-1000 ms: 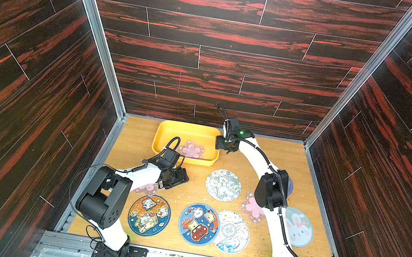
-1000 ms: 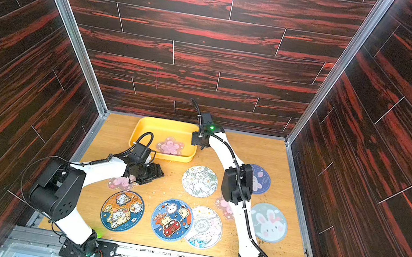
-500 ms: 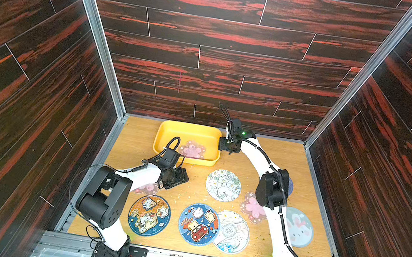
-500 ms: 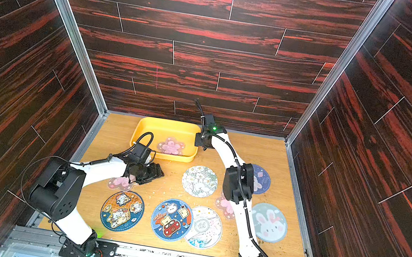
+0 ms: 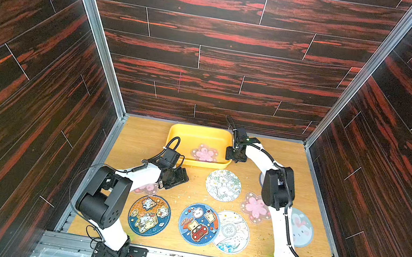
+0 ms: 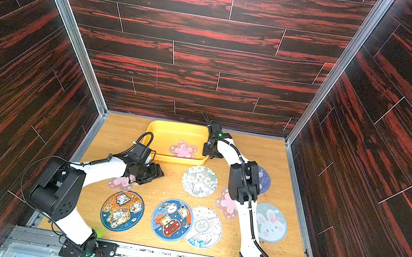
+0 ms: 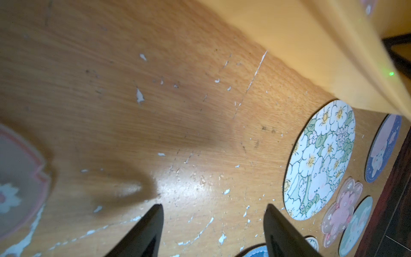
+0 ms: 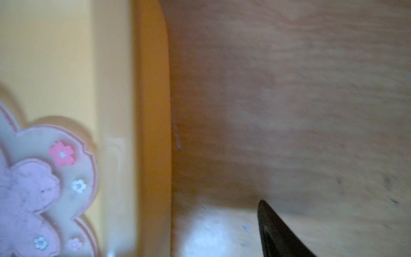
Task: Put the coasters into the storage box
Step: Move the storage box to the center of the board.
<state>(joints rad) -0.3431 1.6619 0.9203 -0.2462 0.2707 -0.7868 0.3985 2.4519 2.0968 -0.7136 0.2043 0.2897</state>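
Now the left gripper [image 5: 181,178], jaws apart and empty, should catch the thin edge of the pink coaster [image 5: 148,189] beside it; the jaws of the right gripper [image 5: 234,156] are partly open.

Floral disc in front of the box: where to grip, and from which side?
Take the floral disc by the rim nearest the left hand, coming in low across the table. It lies flat and thin with nothing overlapping it, so only an edge offers purchase, and that open hand is closest.
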